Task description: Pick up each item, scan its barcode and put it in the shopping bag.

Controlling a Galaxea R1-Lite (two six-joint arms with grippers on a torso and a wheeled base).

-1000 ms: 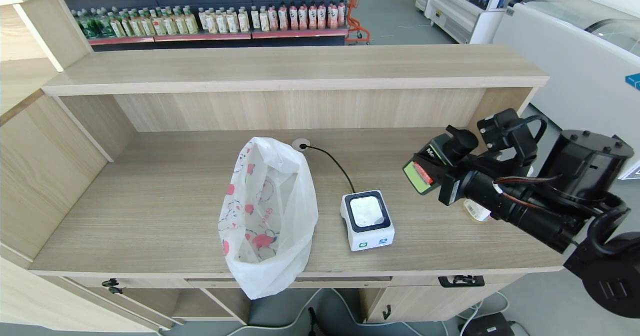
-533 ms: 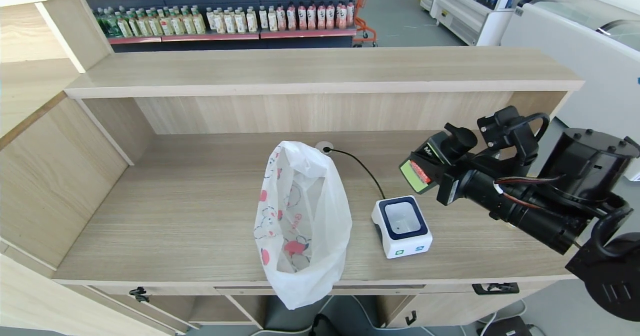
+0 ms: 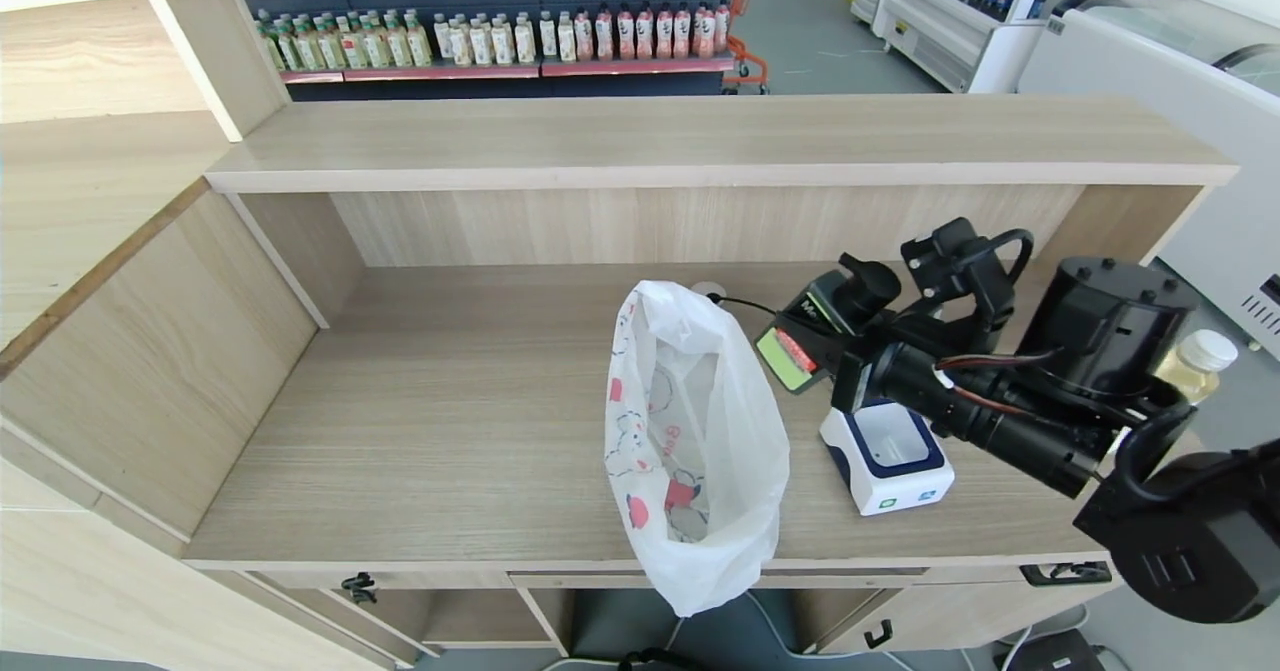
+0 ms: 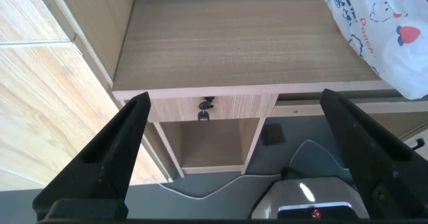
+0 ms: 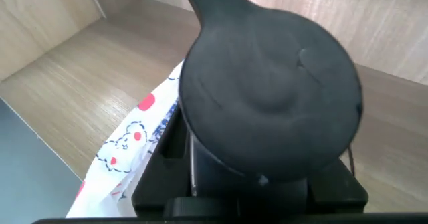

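My right gripper (image 3: 838, 323) is shut on a black container (image 3: 792, 353) with a green and red label on its end. It hangs above the counter, between the top of the shopping bag (image 3: 692, 439) and the white scanner (image 3: 886, 457). The bag is white plastic with red and grey cartoon prints and stands open near the counter's front edge. In the right wrist view the black container (image 5: 267, 97) is close up, with the bag (image 5: 127, 150) below it. My left gripper (image 4: 234, 150) is open, high in front of the counter edge, with the bag (image 4: 381, 30) off to one side.
A bottle (image 3: 1195, 363) with a white cap and yellowish liquid stands at the counter's right end, behind my right arm. The scanner's black cable (image 3: 740, 303) runs to a hole at the back. A raised wooden ledge (image 3: 700, 141) walls the counter (image 3: 450, 421) behind and on the left.
The head view has shifted, so the whole scene sits further right. Against the counter, my right gripper has carried the black container left, from right of the scanner to beside the bag's top.
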